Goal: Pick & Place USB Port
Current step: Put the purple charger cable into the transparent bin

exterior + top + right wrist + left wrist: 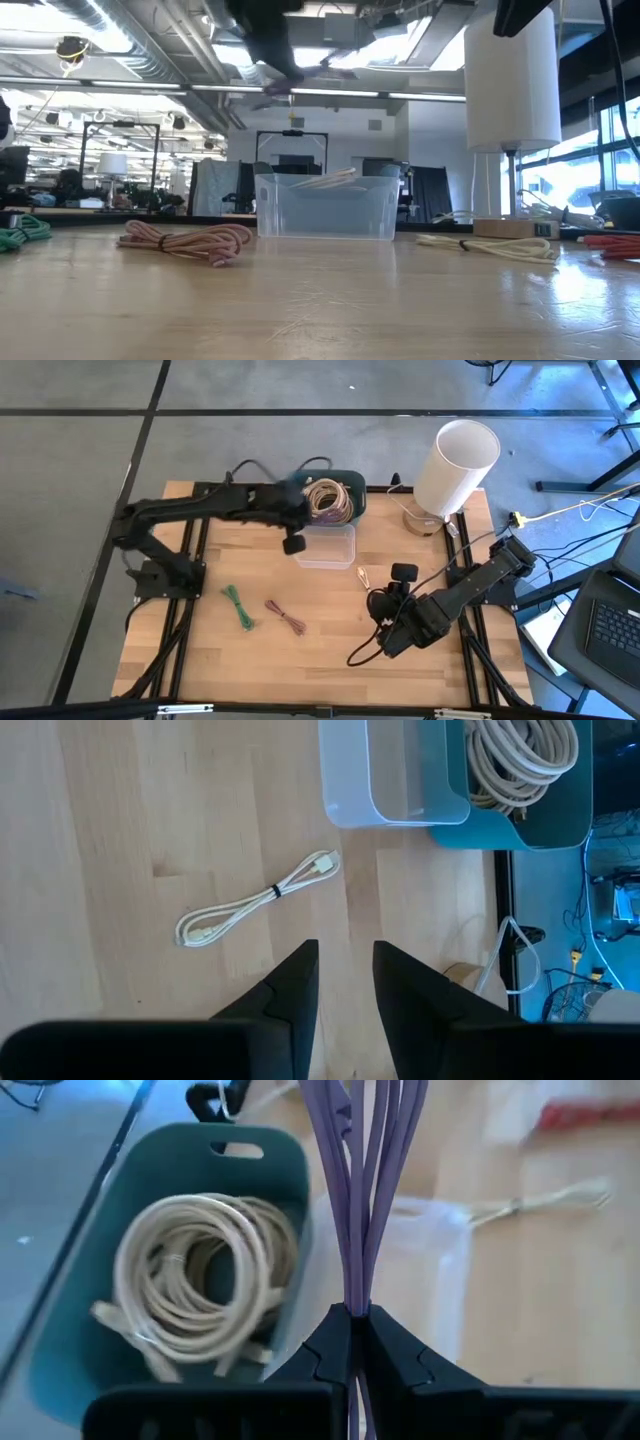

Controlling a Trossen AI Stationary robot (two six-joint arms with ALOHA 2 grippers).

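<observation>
No writing is legible. Left gripper [352,1318] pinches a smooth purple cable [362,1180] over the teal bin [165,1160]; right gripper [345,965] is spread.

Purple cable bundle [365,1190] hangs pinched between left gripper [352,1325] fingers, strands straight, above teal bin [352,488] at table's 12 o'clock. Bin holds coiled cream cables [328,500]. Clear container [325,548] touches bin's 6 o'clock side. Loose bundles on table: green [237,606], pink [288,617], cream [258,901].
</observation>
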